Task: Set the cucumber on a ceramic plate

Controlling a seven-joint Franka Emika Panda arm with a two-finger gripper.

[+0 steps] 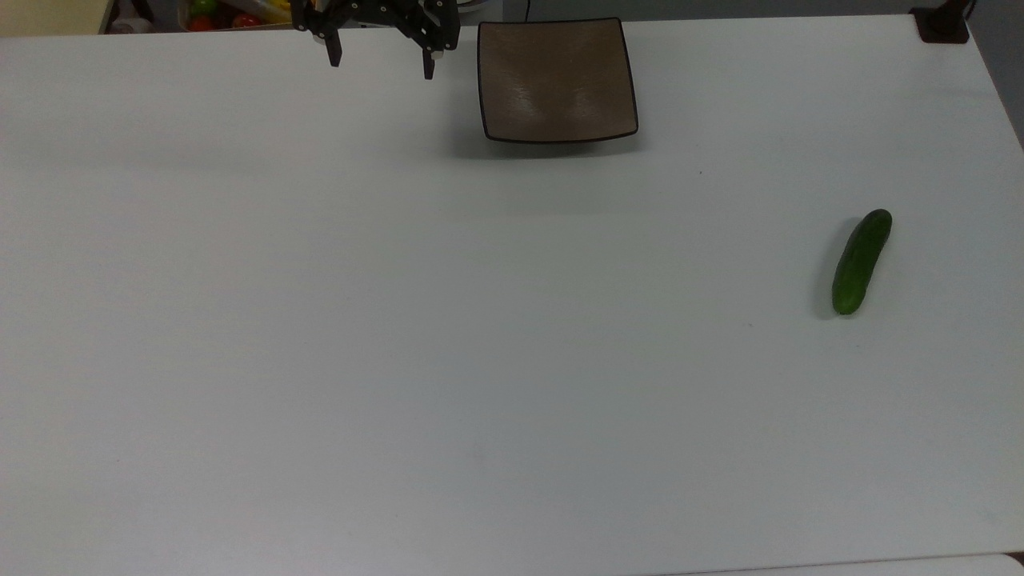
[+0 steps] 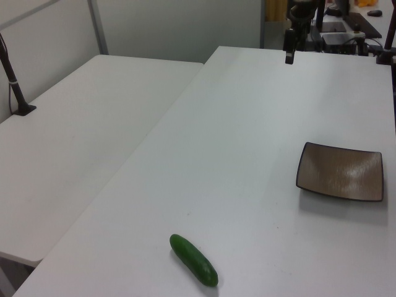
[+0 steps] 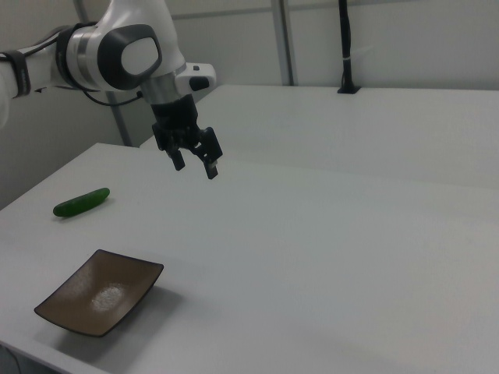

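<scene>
A small dark green cucumber (image 1: 862, 262) lies alone on the white table at the top view's right; it also lies near the front in the left view (image 2: 194, 260) and at the far left in the right view (image 3: 81, 202). The square brown ceramic plate (image 1: 557, 80) with a thin black rim sits bare at the top view's upper middle, seen again in the left view (image 2: 340, 171) and the right view (image 3: 100, 291). My gripper (image 1: 382, 60) hangs open above the table, just left of the plate in the top view and far from the cucumber, with nothing between its fingers (image 3: 195, 164).
The white table (image 1: 400, 336) spreads wide around both things. A second white table (image 2: 74, 136) adjoins it at the left view's left. A black post base (image 1: 942, 24) stands at the top view's upper right corner. Colourful items (image 1: 220, 12) sit beyond the table's far edge.
</scene>
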